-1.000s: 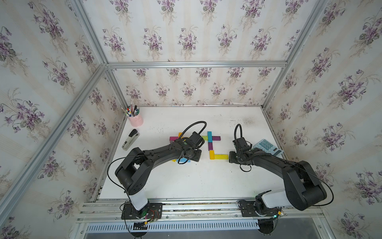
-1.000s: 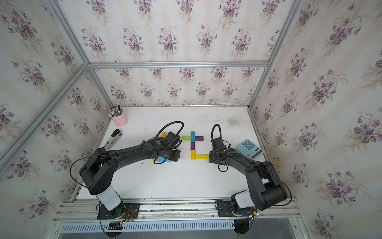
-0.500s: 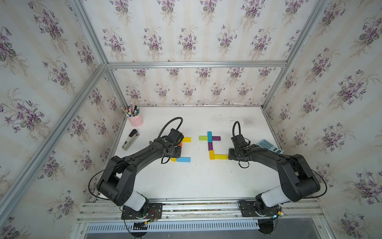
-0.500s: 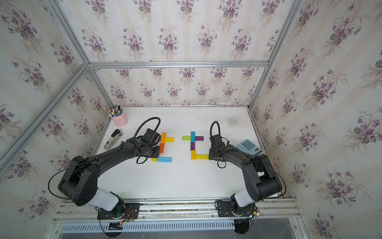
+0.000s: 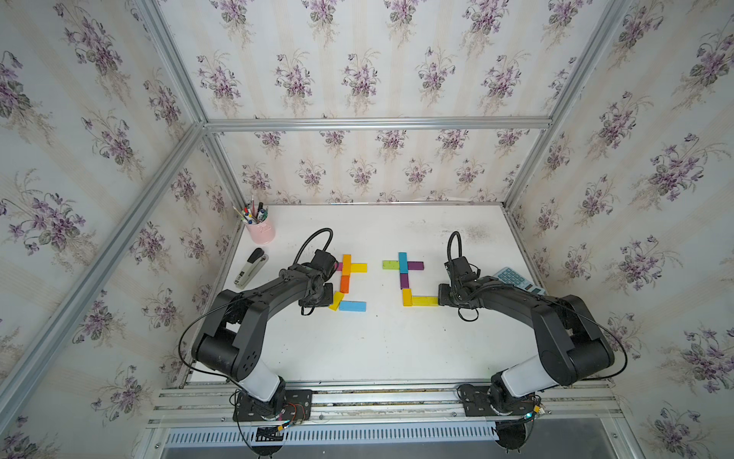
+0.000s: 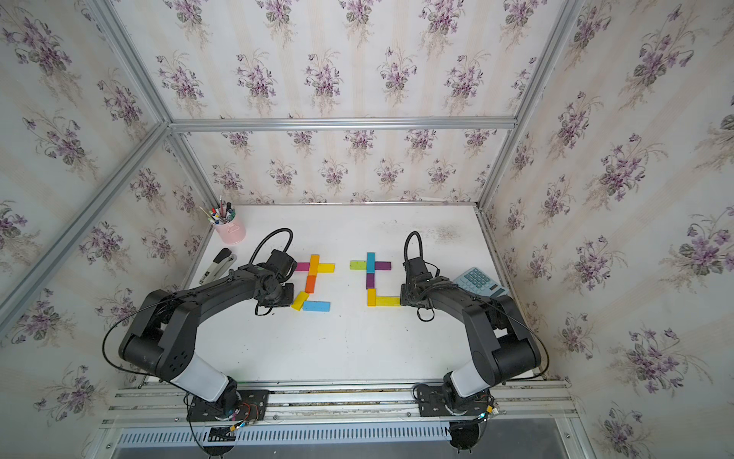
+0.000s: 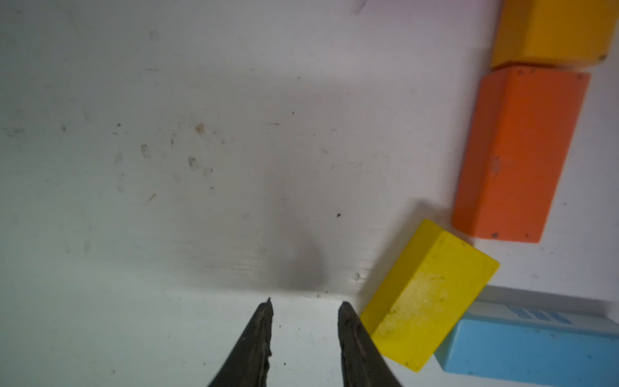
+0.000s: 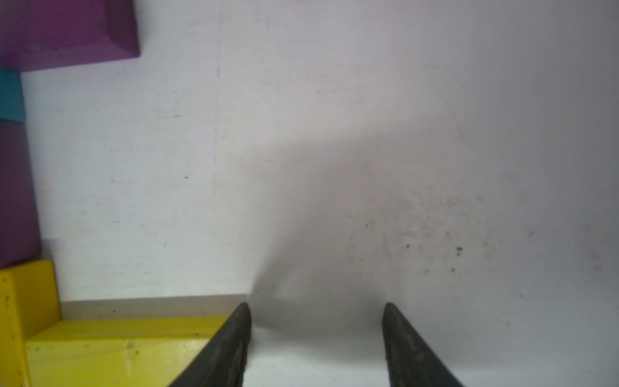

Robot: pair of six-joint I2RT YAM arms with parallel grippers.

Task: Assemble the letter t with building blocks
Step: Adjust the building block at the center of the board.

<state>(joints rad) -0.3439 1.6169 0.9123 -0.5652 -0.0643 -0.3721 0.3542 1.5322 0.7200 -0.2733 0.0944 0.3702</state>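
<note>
Two groups of building blocks lie flat on the white table. The left group has an amber block (image 5: 346,264), a yellow block (image 5: 359,268), an orange block (image 5: 344,283), a tilted yellow block (image 5: 336,300) and a light blue block (image 5: 352,306). My left gripper (image 7: 306,303) is open and empty, one fingertip (image 7: 348,321) beside the tilted yellow block (image 7: 428,295). The right group has lime (image 5: 390,264), teal (image 5: 403,262), two purple (image 5: 404,280), amber (image 5: 406,297) and yellow (image 5: 425,301) blocks. My right gripper (image 8: 317,305) is open and empty at that yellow block's (image 8: 117,351) end.
A pink pen cup (image 5: 261,232) and a grey-black stapler (image 5: 251,268) stand at the back left. A pale blue calculator (image 5: 516,280) lies behind my right arm. Papered walls with aluminium posts close in three sides.
My left arm has swung left off the middle of the table and settled beside the tilted yellow block, its jaws narrower than before. The right arm has barely moved.
</note>
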